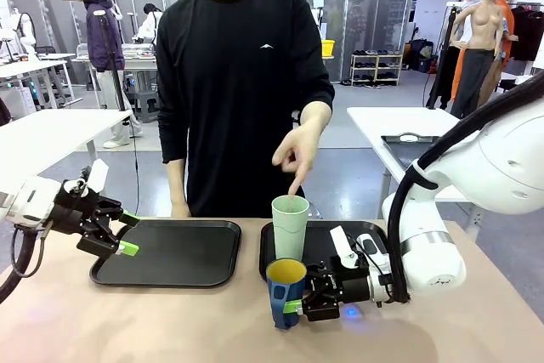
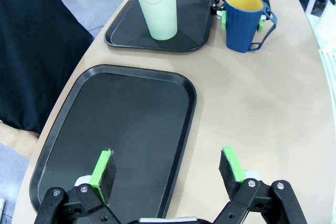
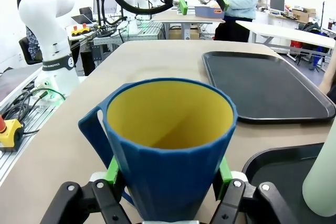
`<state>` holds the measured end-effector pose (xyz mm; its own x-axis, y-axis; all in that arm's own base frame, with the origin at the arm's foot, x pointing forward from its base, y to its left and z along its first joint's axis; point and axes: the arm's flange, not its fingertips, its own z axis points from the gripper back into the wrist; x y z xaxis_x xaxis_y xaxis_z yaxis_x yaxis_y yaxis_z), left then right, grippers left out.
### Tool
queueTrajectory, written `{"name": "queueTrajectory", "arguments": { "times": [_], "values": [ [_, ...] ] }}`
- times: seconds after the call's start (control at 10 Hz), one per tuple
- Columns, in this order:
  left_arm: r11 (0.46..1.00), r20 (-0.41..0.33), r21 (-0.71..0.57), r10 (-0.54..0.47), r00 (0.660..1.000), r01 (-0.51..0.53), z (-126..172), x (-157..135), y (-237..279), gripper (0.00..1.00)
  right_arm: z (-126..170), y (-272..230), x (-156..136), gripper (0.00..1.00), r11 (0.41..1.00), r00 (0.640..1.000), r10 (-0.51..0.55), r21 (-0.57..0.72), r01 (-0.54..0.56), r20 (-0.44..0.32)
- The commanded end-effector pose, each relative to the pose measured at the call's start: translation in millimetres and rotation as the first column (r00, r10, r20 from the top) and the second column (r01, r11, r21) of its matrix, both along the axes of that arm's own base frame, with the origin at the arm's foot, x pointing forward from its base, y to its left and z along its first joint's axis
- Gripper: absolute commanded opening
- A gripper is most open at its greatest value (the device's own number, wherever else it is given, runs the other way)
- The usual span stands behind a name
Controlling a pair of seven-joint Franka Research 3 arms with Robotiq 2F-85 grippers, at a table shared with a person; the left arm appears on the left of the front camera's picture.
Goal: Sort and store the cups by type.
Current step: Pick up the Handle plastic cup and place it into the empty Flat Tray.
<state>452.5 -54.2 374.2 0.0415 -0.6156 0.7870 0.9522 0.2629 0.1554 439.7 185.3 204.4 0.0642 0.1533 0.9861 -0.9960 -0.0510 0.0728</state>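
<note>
Your right gripper (image 1: 299, 304) is squeezing the dark blue mug (image 1: 286, 292). Its green pads (image 3: 112, 171) are pressing on both sides of the mug, low down. The mug is standing upright on the bench (image 1: 170, 329), just in front of the right tray (image 1: 374, 240), and you are looking straight into its yellow inside in the right wrist view. Its handle is sticking out to one side.

The tall mint-green tumbler (image 1: 290, 227) is standing upright on the right tray, near the front left corner. The blue mug is sitting just beside it, but they are not touching. The person's hand (image 1: 299, 149) is pointing a finger down at the tumbler's open top.

Your left gripper (image 1: 112, 234) is hanging over the left edge of the left tray (image 1: 170, 254). Its fingers (image 2: 104, 170) are spread wide apart and are holding nothing. That tray is lying flat on the bench, well apart from the mug.
</note>
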Motion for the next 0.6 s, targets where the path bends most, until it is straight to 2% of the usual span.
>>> {"name": "queueTrajectory", "arguments": {
  "times": [0.0, 0.5],
  "values": [
    [1.000, 0.026, -0.019, 0.001, 1.000, -0.001, -1.2, -0.4, -1.3, 1.00, -5.2, 1.0, -3.6, 0.43, 1.000, 1.000, -0.010, 0.014, 0.009, 0.021],
    [1.000, 0.026, -0.019, 0.001, 1.000, -0.001, -1.2, -0.4, -1.3, 1.00, 46.9, -3.9, -19.3, 0.43, 1.000, 0.998, -0.004, 0.028, 0.002, 0.060]
  ]
}}
